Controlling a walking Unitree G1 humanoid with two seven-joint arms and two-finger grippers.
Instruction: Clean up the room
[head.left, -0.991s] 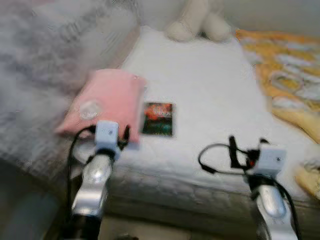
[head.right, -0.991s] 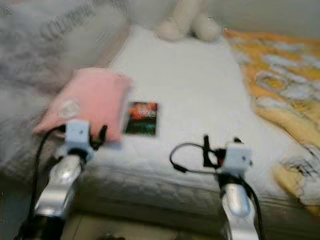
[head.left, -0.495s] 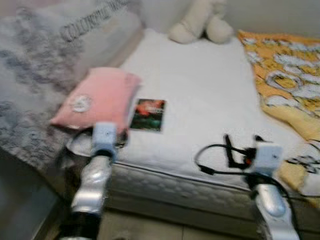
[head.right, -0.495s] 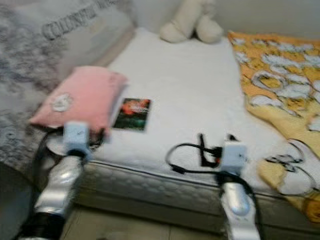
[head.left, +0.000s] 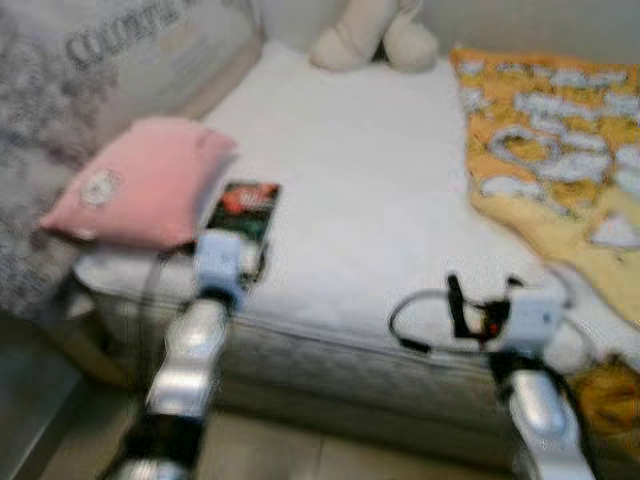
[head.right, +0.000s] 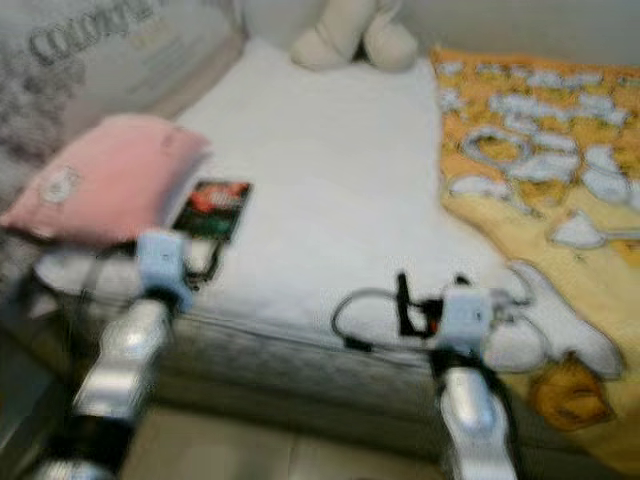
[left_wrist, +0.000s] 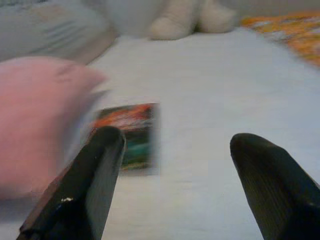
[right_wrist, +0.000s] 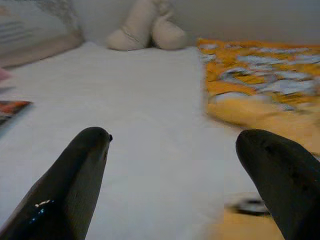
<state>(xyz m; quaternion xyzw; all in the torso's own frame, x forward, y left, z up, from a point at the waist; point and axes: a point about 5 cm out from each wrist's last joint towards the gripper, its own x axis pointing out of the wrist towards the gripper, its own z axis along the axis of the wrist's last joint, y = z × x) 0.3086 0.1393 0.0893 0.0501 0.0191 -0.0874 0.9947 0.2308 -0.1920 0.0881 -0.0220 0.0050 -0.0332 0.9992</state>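
White bed (head.left: 380, 190) holds pink pillow (head.left: 130, 185), small book (head.left: 243, 207), yellow blanket (head.left: 560, 150).

Bed (head.left: 370, 200) ahead of you, w/ items:
- Pillow (head.left: 135, 180): on bed's left edge.
- Book (head.left: 243, 207): flat on bed, just right of pillow, touching or nearly.
- Soft toy (head.left: 372, 38): far end of bed, centre.
- Blanket (head.left: 560, 150): along bed's right side.
- Big cushion (head.left: 130, 50): behind pillow, far left.
- Left gripper (left_wrist: 172, 165): near edge, before book.
- Right gripper (right_wrist: 185, 170): near edge, left of blanket.
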